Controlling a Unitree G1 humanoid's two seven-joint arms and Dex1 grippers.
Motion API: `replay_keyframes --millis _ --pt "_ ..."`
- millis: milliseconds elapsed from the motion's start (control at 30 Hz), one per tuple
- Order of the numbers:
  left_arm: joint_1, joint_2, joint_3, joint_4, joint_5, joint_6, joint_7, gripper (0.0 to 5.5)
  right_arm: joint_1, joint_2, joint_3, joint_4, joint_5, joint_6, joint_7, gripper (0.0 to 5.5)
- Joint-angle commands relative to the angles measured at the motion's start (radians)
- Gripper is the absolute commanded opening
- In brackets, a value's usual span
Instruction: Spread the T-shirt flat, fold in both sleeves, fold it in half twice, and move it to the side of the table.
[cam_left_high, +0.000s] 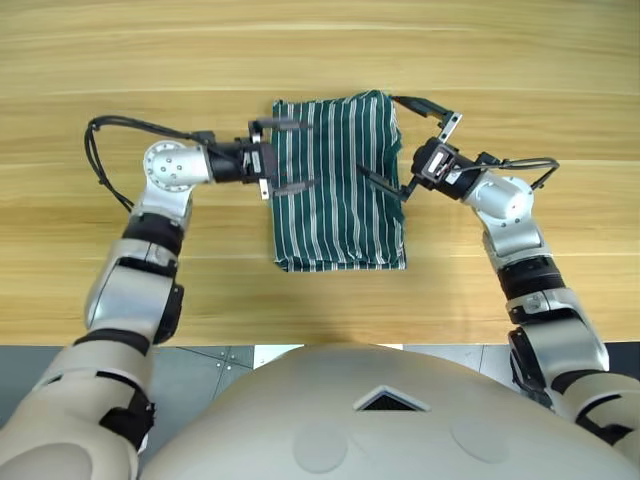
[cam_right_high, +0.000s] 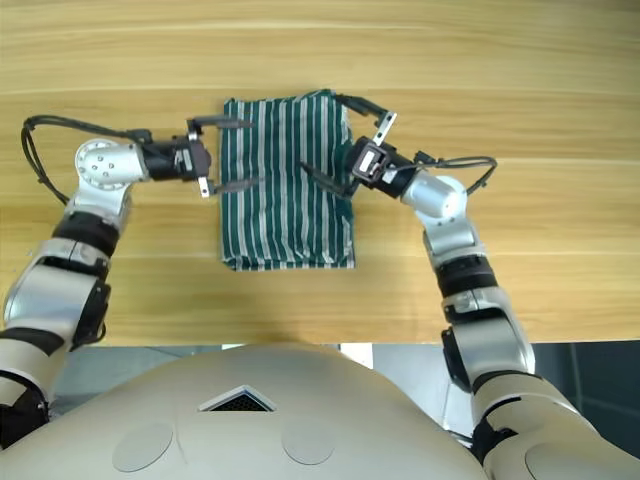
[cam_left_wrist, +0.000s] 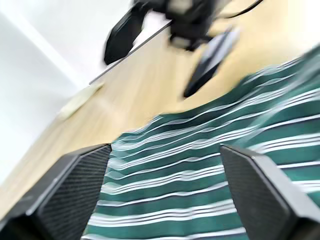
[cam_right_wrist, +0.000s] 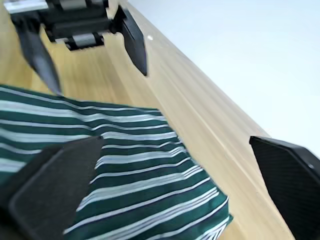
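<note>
The T-shirt (cam_left_high: 338, 185), dark green with white stripes, lies folded into a compact rectangle in the middle of the wooden table (cam_left_high: 120, 60). My left gripper (cam_left_high: 297, 155) is open over the shirt's left edge near its far end, one finger on each side of that stretch of cloth. My right gripper (cam_left_high: 395, 142) is open too, spread wide across the right edge and the far right corner. In the left wrist view the striped cloth (cam_left_wrist: 200, 165) lies between the two black fingers (cam_left_wrist: 65, 195). The right wrist view has the cloth (cam_right_wrist: 125, 170) under its left finger only. Neither gripper holds anything.
Bare wood stretches to the left, right and far side of the shirt. The table's front edge (cam_left_high: 300, 342) runs close to my body, with grey floor tiles (cam_left_high: 210, 365) below it. The shirt's near edge lies a short way from that front edge.
</note>
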Motion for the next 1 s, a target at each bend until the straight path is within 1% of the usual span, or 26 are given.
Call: replay_keyframes --millis 33,67,133,200,300,333,467,600,800,900,1000 --pt "0.088 0.079 -0.028 -0.151 -0.031 0.078 -0.114 4.0 0.045 -0.043 0.012 -0.046 0.001 0.029 0.057 5.38" --pt "0.102 0.088 -0.036 -0.164 -0.013 0.084 -0.12 4.0 0.053 -0.05 0.013 -0.052 -0.002 0.036 0.067 5.38" --pt "0.106 0.104 -0.061 -0.141 0.124 0.046 -0.065 4.0 0.066 -0.063 0.012 -0.069 -0.003 0.048 0.085 5.38" --pt "0.107 0.106 -0.075 -0.134 0.179 0.042 -0.045 4.0 0.076 -0.072 0.012 -0.084 -0.007 0.059 0.097 5.38" --pt "0.063 0.095 -0.089 -0.072 0.371 0.014 0.119 4.0 0.102 -0.088 0.031 -0.102 -0.023 0.068 0.123 5.38" --pt "0.055 0.091 -0.096 -0.056 0.405 0.006 0.155 4.0 0.109 -0.091 0.036 -0.107 -0.024 0.071 0.131 5.38" --pt "0.056 0.092 -0.126 -0.049 0.439 -0.019 0.203 4.0 0.141 -0.113 0.048 -0.152 -0.005 0.081 0.174 5.38" --pt "0.064 0.1 -0.145 -0.061 0.422 -0.029 0.201 4.0 0.173 -0.134 0.043 -0.26 0.067 0.109 0.235 5.38" --pt "0.074 0.103 -0.168 -0.077 0.395 -0.027 0.195 4.0 0.152 -0.119 0.028 -0.344 0.08 0.151 0.22 5.38" --pt "0.077 0.105 -0.173 -0.083 0.385 -0.026 0.192 4.0 0.137 -0.105 0.05 -0.325 0.027 0.158 0.201 5.38" --pt "0.077 0.105 -0.175 -0.088 0.381 -0.023 0.197 4.0 0.116 -0.095 0.071 -0.245 -0.056 0.149 0.165 5.38"
